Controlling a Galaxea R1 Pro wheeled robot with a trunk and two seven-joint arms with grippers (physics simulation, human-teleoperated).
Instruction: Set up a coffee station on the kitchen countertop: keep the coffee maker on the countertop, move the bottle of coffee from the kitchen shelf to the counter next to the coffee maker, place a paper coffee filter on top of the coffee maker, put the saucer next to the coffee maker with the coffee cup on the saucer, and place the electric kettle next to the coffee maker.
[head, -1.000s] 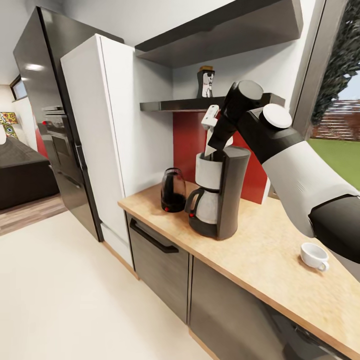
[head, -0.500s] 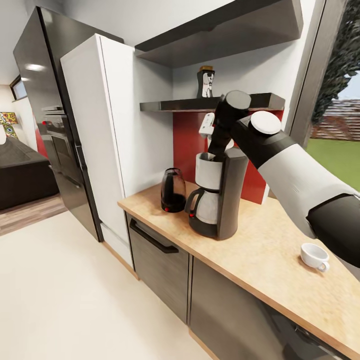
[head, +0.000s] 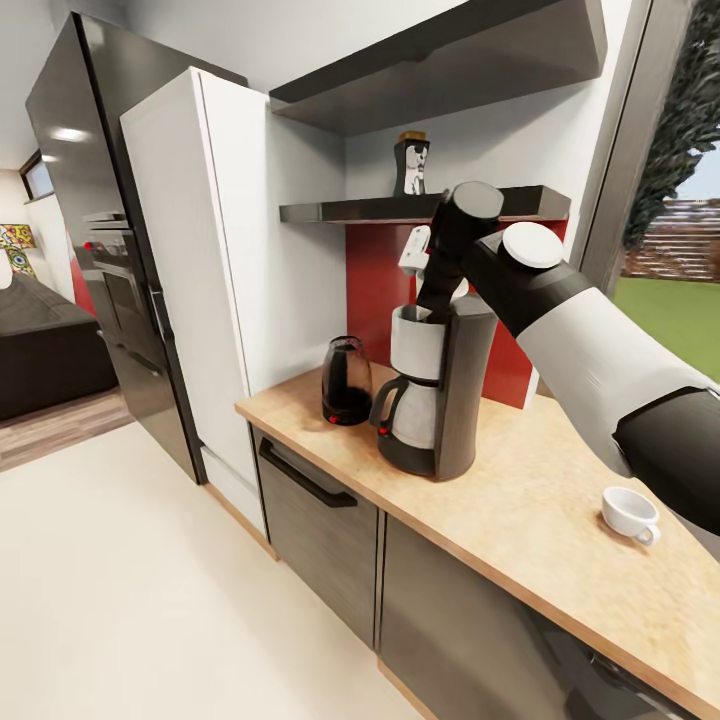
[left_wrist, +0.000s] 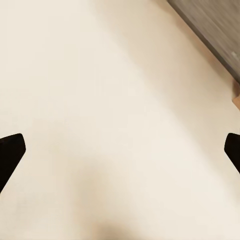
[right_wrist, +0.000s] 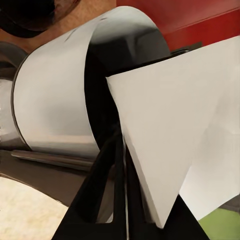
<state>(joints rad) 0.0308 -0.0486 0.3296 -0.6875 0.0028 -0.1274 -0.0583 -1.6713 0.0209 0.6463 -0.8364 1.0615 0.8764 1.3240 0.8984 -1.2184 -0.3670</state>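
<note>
The black and silver coffee maker (head: 437, 392) stands on the wooden countertop (head: 520, 500). My right arm reaches down over its top. In the right wrist view my right gripper (right_wrist: 121, 200) is shut on a white paper coffee filter (right_wrist: 175, 120), held just above the silver filter basket (right_wrist: 55, 100). In the head view the right gripper (head: 433, 308) dips into the maker's top. The dark electric kettle (head: 346, 381) stands just left of the maker. The bottle of coffee (head: 411, 165) stands on the wall shelf (head: 350, 211). A white coffee cup (head: 628, 514) sits on the counter, far right. My left gripper (left_wrist: 120, 152) hangs open over the pale floor.
A tall white cabinet (head: 200, 260) and a black fridge (head: 90, 220) stand left of the counter. A red backsplash (head: 375, 280) lies behind the maker, and a second shelf (head: 440, 60) sits higher up. Grey cabinet fronts (head: 320, 520) run under the counter. A window (head: 680, 200) is at right.
My right arm came down and left, bringing the filter lower onto the coffee maker's top; over the last half second it has barely moved.
</note>
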